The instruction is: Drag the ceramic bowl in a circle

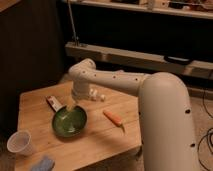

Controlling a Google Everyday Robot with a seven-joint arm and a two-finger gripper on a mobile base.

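**Operator:** Where do we find the ceramic bowl point(69, 122) and the pincer point(73, 106)?

**Technician:** We find the bowl flat on the wooden surface point(95, 140), slightly toward 9 o'clock of its centre. The pincer hangs at the bowl's 12 o'clock rim with its jaws spread wide. We cannot tell whether it touches the rim.

**Operator:** Why there?

**Technician:** We judge that hooking the rim lets us drag without lifting. The white cup point(20, 142) at 8 o'clock and the orange item point(114, 118) at 3 o'clock stand apart, so we keep the circle tight.
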